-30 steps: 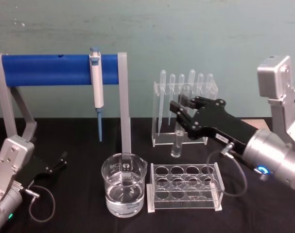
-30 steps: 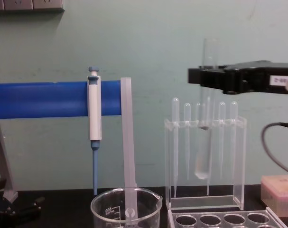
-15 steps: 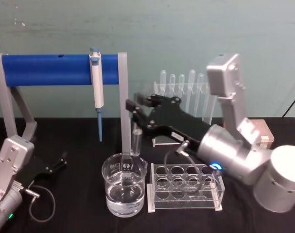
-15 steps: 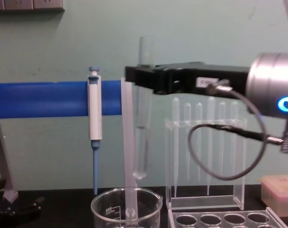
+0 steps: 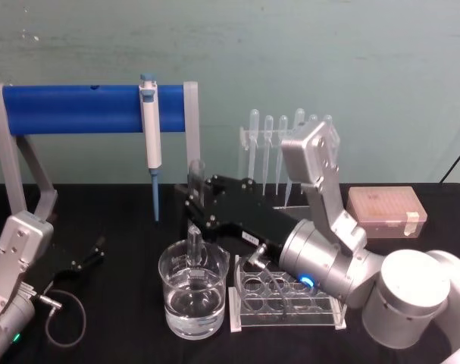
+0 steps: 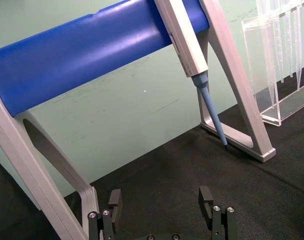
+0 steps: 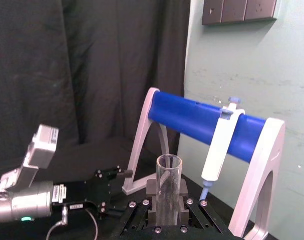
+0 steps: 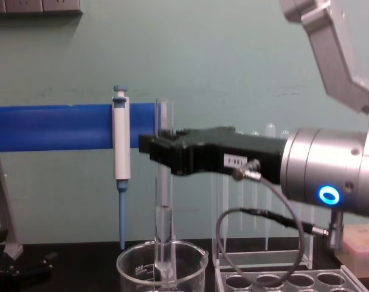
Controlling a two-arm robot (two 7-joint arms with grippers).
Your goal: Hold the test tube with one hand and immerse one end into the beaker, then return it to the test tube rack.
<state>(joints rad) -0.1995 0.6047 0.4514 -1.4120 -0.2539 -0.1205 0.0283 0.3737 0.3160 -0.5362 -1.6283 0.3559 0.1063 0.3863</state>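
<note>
My right gripper (image 5: 198, 199) is shut on the test tube (image 5: 195, 227), a clear glass tube held upright just below its open rim. The tube's round lower end sits inside the beaker (image 5: 176, 303), below the rim. I cannot tell whether it touches the water. From the chest, the test tube (image 8: 163, 201) runs down from the right gripper (image 8: 160, 149) into the beaker (image 8: 132, 264). In the right wrist view the test tube (image 7: 169, 192) stands between the black fingers. My left gripper (image 6: 161, 200) rests open on the black table at the left, also the left gripper (image 5: 93, 254).
A blue-bar stand (image 5: 78, 108) with a hanging blue-and-white pipettor (image 5: 150, 133) stands behind the beaker. A clear tube rack (image 5: 248, 315) sits right of the beaker, under my right arm. A pipette rack (image 5: 264, 133) and a pink tip box (image 5: 385, 208) stand at the back right.
The right arm swung left from the pipette rack, carrying the test tube over the beaker, then lowered it until the tube's lower end went inside. The left arm has not moved.
</note>
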